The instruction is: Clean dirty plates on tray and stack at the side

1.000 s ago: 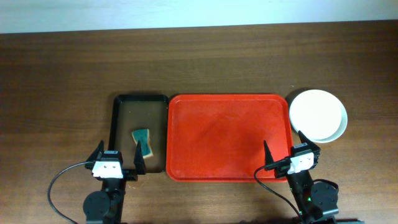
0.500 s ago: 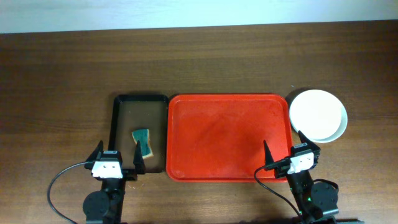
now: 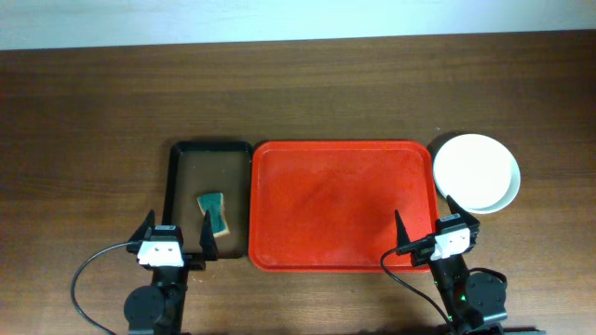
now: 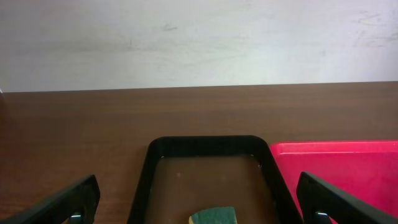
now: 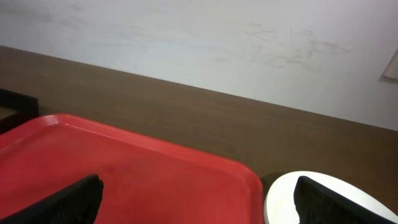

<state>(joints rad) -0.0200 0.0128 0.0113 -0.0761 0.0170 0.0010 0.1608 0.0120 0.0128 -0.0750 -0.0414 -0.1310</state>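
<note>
Sitting on the table (image 3: 298,93) just beside the right rim of the red tray (image 3: 340,205), up by its far right corner, the stack of plates (image 3: 475,170) is picked out from overhead. A white plate is seen on top, and a pale blue rim is caught peeking out beneath it along the near right edge. How many plates are piled there cannot be told. Whether the stack touches the tray's rim cannot be told either.

Over on the left, a black-rimmed brown tray (image 3: 191,177) is set right against the red tray's left side, and a green sponge (image 3: 214,212) with a yellow underside is spotted lying in its near half.

Down at the near edge of the table, the left end effector (image 3: 177,225) is held spread wide, its 2 fingers well apart, 1 of them poised over the middle of the brown tray's near part. The right end effector (image 3: 424,219) is spread wide too: 1 finger is seen above the red tray's near right area, the other just near the plates' near edge. In the right wrist view, the white plate is framed low, beside the right-hand finger.
</note>
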